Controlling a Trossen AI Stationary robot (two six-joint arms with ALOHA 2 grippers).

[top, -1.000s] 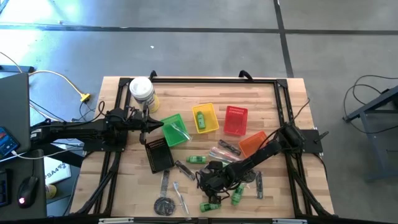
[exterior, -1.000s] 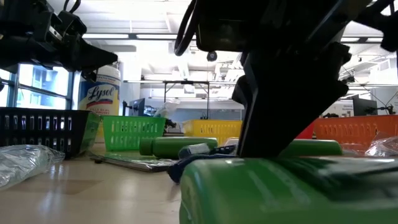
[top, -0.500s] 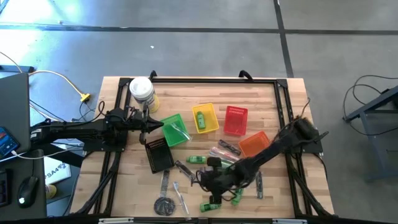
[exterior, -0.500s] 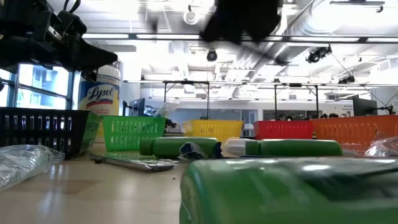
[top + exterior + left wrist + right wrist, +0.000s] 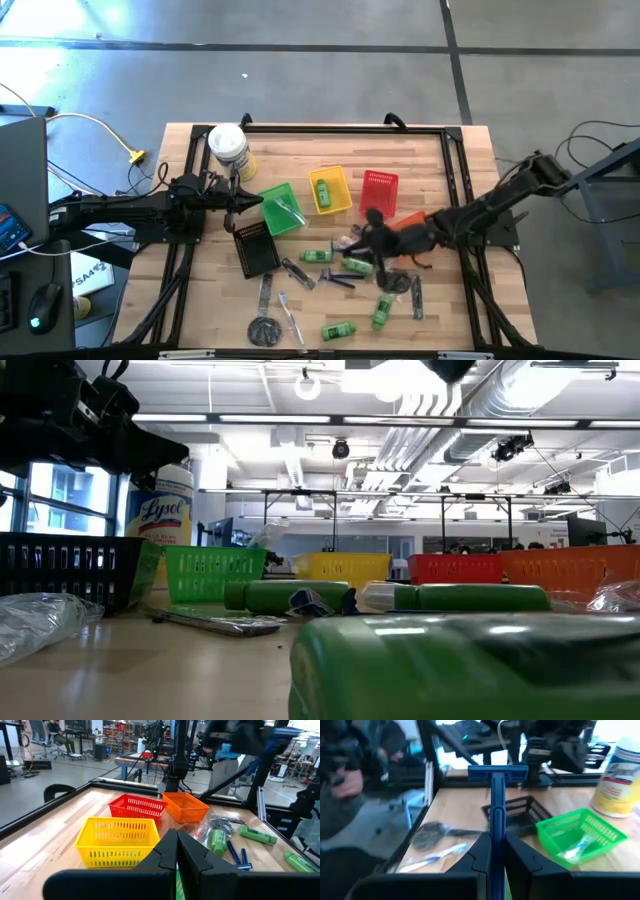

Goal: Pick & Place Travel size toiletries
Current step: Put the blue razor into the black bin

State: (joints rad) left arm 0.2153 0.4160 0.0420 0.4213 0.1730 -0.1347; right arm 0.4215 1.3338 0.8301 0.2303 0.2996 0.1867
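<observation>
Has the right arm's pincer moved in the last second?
Yes. The right pincer, shut on a blue razor, has swung from among the loose green bottles up toward the orange basket and red basket.

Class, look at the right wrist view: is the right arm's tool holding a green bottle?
No. The right tool is shut on a blue razor, whose handle stands up between the two dark fingers with its head on top.

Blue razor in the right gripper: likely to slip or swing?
Probably stiff: the blue razor stands straight above the right gripper. Its head sits well above the shut fingers, so it might pivot. The thin handle looks smooth, possibly slippery.
</observation>
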